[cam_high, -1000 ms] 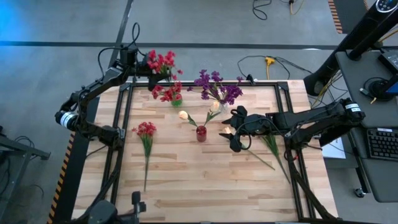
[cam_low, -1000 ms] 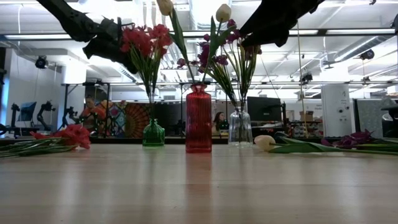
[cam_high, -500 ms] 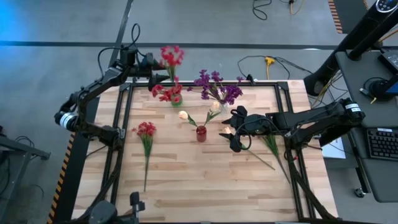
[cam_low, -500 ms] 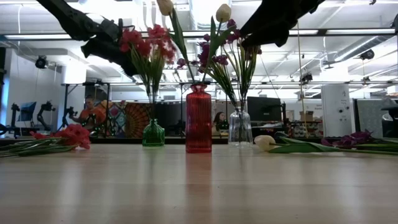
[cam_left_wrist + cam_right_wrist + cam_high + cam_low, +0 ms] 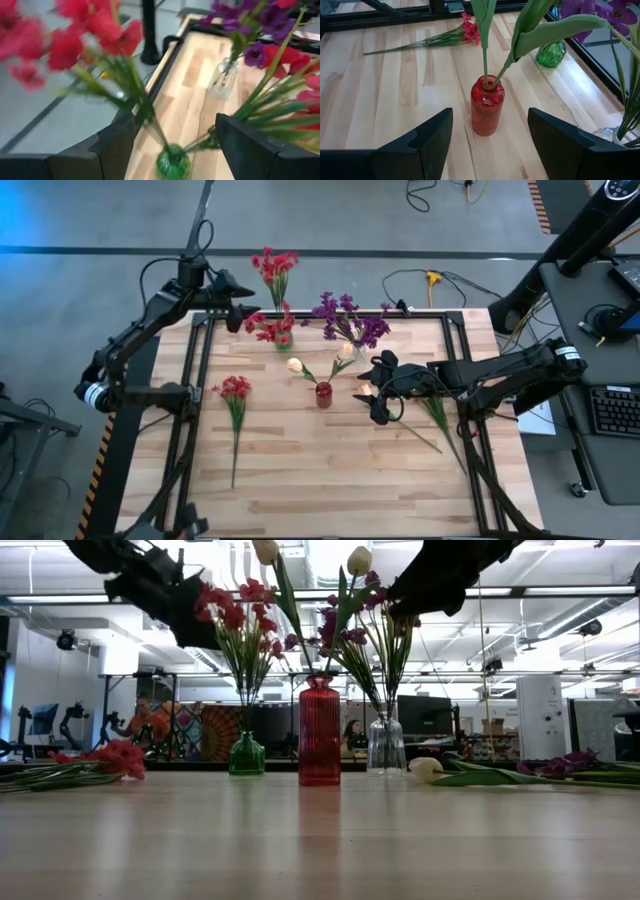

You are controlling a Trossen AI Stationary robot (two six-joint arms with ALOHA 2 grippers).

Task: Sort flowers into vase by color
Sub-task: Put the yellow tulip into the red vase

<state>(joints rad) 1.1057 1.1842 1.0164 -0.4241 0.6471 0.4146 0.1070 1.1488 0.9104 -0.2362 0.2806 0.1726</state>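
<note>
A small green vase (image 5: 284, 340) near the far edge holds red sprigs by their stems. One sprig (image 5: 275, 265) leans out past the far edge and another (image 5: 265, 327) droops low. My left gripper (image 5: 232, 300) is open and hovers just left of them. In its wrist view (image 5: 176, 120) the fingers stand on either side of the stems and the vase (image 5: 172, 162), touching neither. A red vase (image 5: 323, 394) holds two cream tulips. My right gripper (image 5: 378, 395) is open and hangs above the table just right of it (image 5: 487, 105).
A clear vase (image 5: 355, 352) with purple flowers stands behind the red vase. A loose red sprig (image 5: 235, 395) lies flat on the left part of the table. A cream tulip (image 5: 426, 768) and green stems (image 5: 435, 415) lie under the right arm. Bare wood fills the near half.
My left gripper has drawn back from the green vase toward the table's left edge. The red sprig it carried now stands in the vase apart from the fingers, its blossoms swung out toward the far edge. The right arm has kept still.
</note>
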